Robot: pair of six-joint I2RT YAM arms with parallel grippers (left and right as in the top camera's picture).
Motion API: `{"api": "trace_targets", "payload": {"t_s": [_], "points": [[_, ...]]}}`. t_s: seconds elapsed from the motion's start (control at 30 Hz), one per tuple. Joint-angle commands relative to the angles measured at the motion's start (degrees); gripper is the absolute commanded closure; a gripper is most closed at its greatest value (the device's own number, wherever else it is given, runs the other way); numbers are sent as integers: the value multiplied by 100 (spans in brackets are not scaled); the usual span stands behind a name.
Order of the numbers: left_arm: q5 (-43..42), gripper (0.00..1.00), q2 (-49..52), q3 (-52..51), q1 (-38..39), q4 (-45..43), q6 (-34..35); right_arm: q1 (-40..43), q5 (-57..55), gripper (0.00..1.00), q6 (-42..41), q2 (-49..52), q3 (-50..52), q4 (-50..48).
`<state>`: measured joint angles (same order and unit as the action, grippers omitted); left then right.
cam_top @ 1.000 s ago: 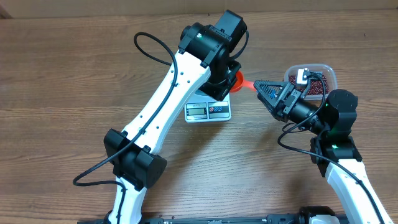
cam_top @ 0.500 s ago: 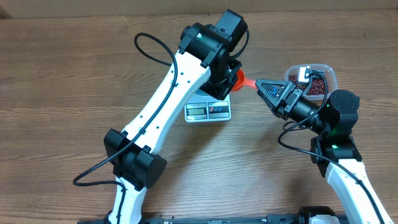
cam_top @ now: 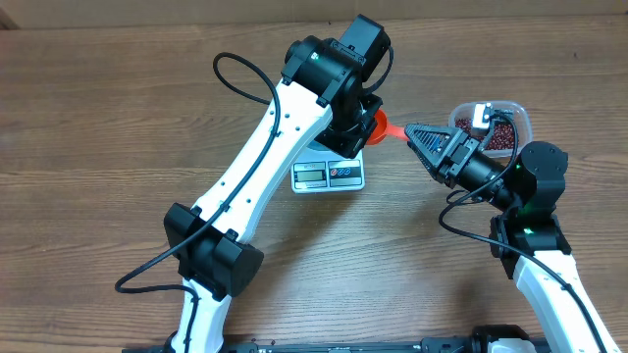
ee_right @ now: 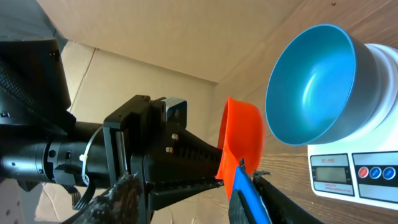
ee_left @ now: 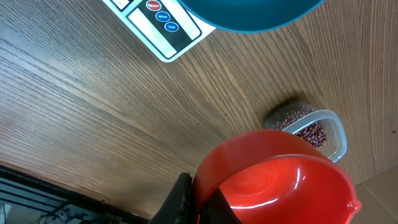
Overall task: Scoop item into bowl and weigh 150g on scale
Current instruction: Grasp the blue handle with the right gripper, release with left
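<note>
The left claw (ee_left: pixel 196 202) is clenched on the round cup of a red scoop (ee_left: pixel 273 180), whose handle juts out toward the right claw. Beyond the cup's far rim, seen from this claw, sits the clear tub (ee_left: pixel 336 134) with the beans (ee_left: pixel 305 127) heaped inside. A strip of bare wood lies between cup and tub.

The blue bowl (ee_right: pixel 314 84) stands on the scale (cam_top: pixel 329 175), just beside the left claw and under its wrist in the overhead view. The bowl's rim overhangs the scale's back part, leaving the display and button strip along the front edge uncovered.

The right claw (cam_top: pixel 412 131) faces the scoop from the opposite side, its tip at the far end of the handle. Its fingers (ee_right: pixel 249 199) stand apart, but closing, with nothing pinched between them. The handle's end is right at the blue-padded finger, and I cannot tell whether they touch. The bowl lies ahead of this claw, past the scoop. The tub is behind its fingertips, close beside its wrist.

Open table (cam_top: pixel 118 118) spreads wide on the outer side of the left arm and in front of the scale. The gap between the two claws is narrow.
</note>
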<state>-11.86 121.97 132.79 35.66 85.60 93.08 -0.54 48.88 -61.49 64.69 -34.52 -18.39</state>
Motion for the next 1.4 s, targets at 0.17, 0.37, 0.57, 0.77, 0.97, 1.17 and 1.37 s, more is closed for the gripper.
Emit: {"api": "trace_targets", "payload": {"t_s": [0.17, 0.37, 0.57, 0.77, 0.97, 1.17, 1.37], "points": [[-131, 95, -9, 122, 48, 2, 94, -52, -87, 57, 20, 85, -116, -39], [-131, 95, -9, 122, 50, 4, 74, -52, -81, 69, 17, 181, -116, -42], [-129, 94, -9, 122, 55, 4, 74, -52, -81, 78, 20, 188, -116, -42], [-129, 91, -9, 122, 55, 7, 72, -52, -79, 88, 20, 188, -116, -42], [-127, 45, -9, 122, 55, 4, 74, -52, -42, 96, 20, 188, -116, -37], [-127, 1, -9, 122, 55, 7, 72, -52, -44, 96, 24, 188, -116, -37], [-131, 0, -11, 122, -42, 52, -540, -46, -326, 96, 713, 188, -116, 566]]}}
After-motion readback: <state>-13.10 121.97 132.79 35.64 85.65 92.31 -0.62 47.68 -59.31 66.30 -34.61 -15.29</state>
